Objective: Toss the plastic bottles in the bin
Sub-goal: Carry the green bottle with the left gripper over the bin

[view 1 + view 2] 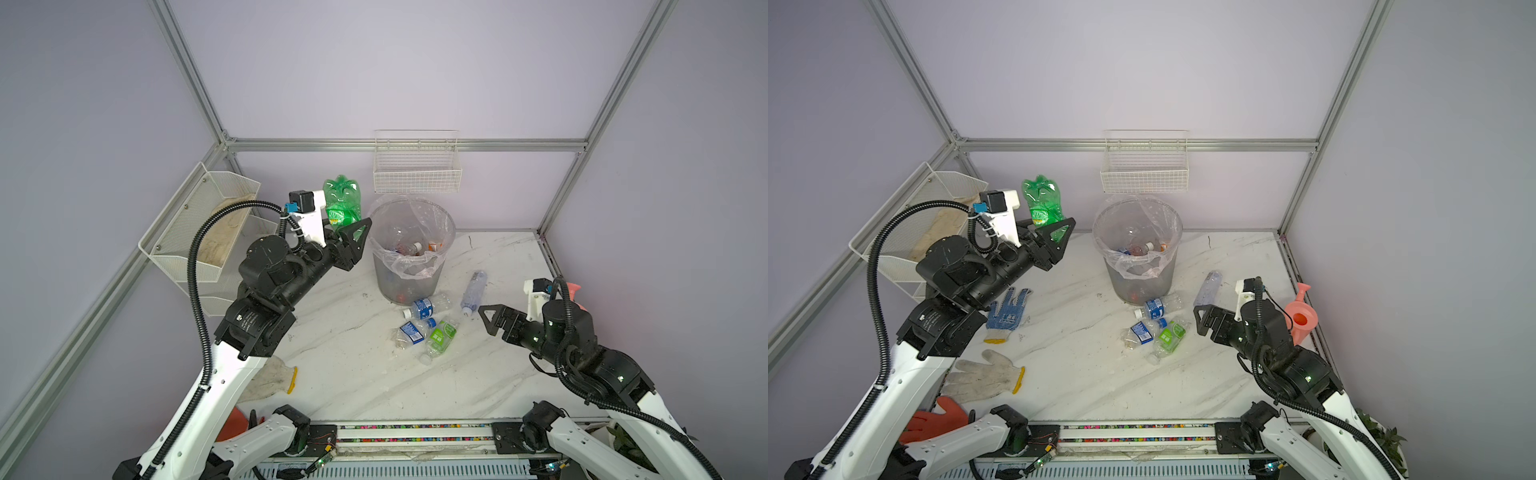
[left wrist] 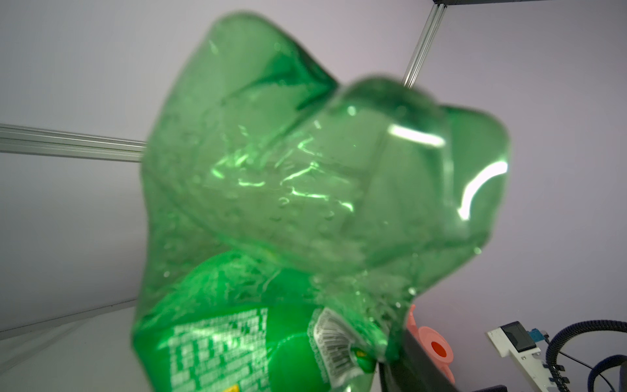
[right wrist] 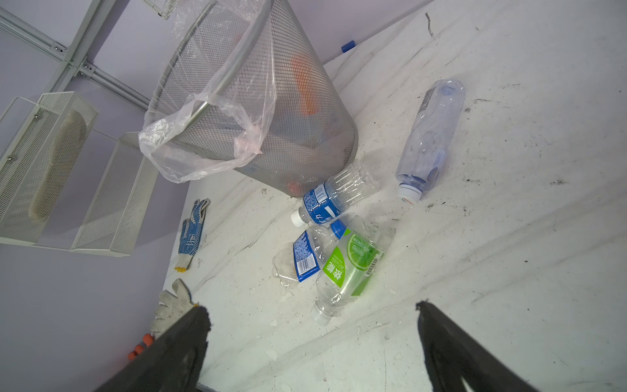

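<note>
Lying nearest on the bench, a white glove and an orange glove sit by the left arm; a blue-dotted glove lies a little farther in.

The right jaws hang low over the bench at its right side, spread wide with nothing between them. A pink watering can stands just behind that arm.

Just left of the right jaws, four plastic bottles lie on their sides:
- a green-labelled bottle touching a crushed blue-labelled bottle;
- beyond them, a blue-labelled bottle against the foot of the bin;
- to its right, a bluish clear bottle, apart from the rest.

The bin, a mesh basket lined with a clear bag, stands upright near the back of the bench. Several discarded bottles show inside it.

The left jaws are raised beside the bin's left rim and closed on the green bottle at its label. That bottle is held base up, left of the bin opening rather than over it; its neck is hidden.

On the back wall above the bin hangs a white wire basket.
</note>
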